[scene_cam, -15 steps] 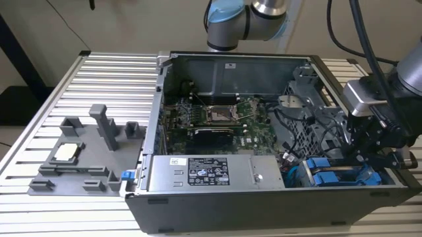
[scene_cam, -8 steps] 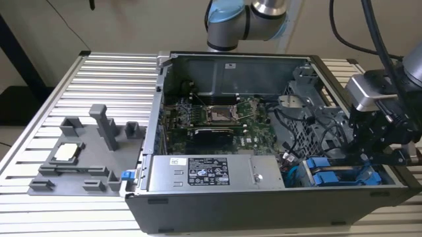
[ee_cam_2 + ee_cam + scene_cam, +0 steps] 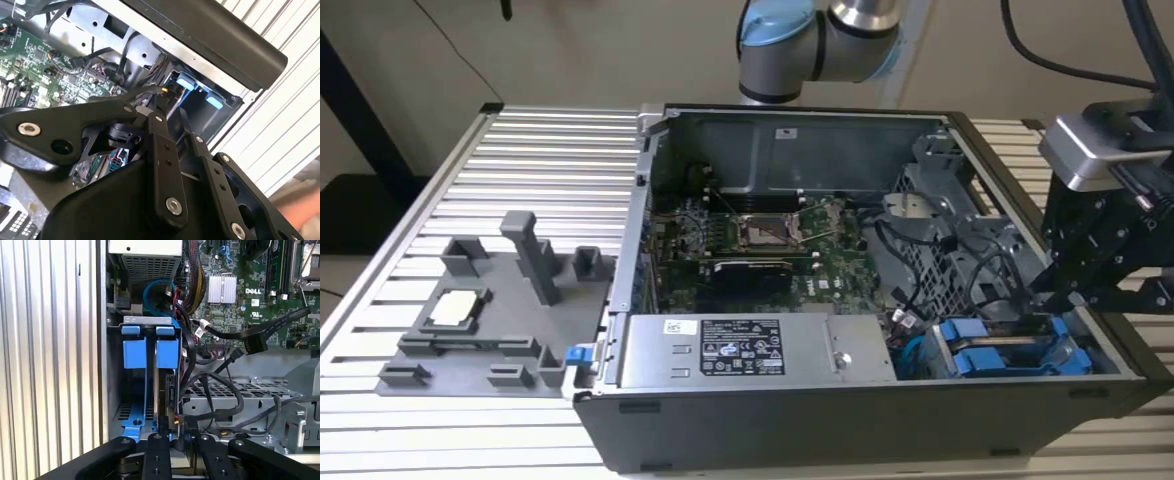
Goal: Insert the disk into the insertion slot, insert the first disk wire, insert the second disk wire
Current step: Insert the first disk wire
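Observation:
The disk [image 3: 163,390] stands on edge in its blue carrier [image 3: 167,353] inside the insertion slot [image 3: 146,319], the grey bay at the case's front corner on the exterior view's right [image 3: 923,352]. A second blue carrier [image 3: 134,353] sits beside it. My gripper [image 3: 186,436] is at the disk's rear edge, fingers [image 3: 156,456] closed on a black wire connector [image 3: 189,426] that touches the disk's back. In the exterior view the gripper [image 3: 1058,303] hangs over the bay's blue carriers [image 3: 998,358]. In the second wrist view the fingertips [image 3: 148,107] meet near the blue tabs [image 3: 185,80].
The open dark-grey computer case [image 3: 761,430] lies on a slatted table [image 3: 547,150]. A grey box with a white label [image 3: 740,350], a motherboard [image 3: 761,240] and loose black cables [image 3: 250,340] crowd the bay. A grey fixture plate [image 3: 480,320] lies on the exterior view's left.

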Robot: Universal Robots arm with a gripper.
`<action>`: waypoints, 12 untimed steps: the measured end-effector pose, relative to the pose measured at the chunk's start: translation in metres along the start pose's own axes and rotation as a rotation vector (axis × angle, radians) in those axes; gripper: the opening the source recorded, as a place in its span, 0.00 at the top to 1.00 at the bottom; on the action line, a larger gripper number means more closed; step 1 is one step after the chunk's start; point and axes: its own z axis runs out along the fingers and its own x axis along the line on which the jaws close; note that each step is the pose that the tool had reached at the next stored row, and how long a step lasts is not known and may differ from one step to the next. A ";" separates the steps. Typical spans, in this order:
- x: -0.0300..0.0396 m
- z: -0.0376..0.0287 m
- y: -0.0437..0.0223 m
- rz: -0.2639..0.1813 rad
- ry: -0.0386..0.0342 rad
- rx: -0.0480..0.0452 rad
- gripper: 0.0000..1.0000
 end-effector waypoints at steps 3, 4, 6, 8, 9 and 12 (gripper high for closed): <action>0.0000 0.0000 0.0000 0.000 -0.0002 0.0000 0.73; -0.0001 -0.0001 0.0000 0.000 -0.0001 0.0000 0.73; -0.0001 -0.0003 0.0000 0.000 0.0001 0.0000 0.73; -0.0001 -0.0003 0.0000 0.002 0.0001 -0.0003 0.73; -0.0001 -0.0003 0.0001 0.003 0.0002 -0.0014 0.73; -0.0004 -0.0016 0.0032 0.006 -0.0007 -0.0067 0.73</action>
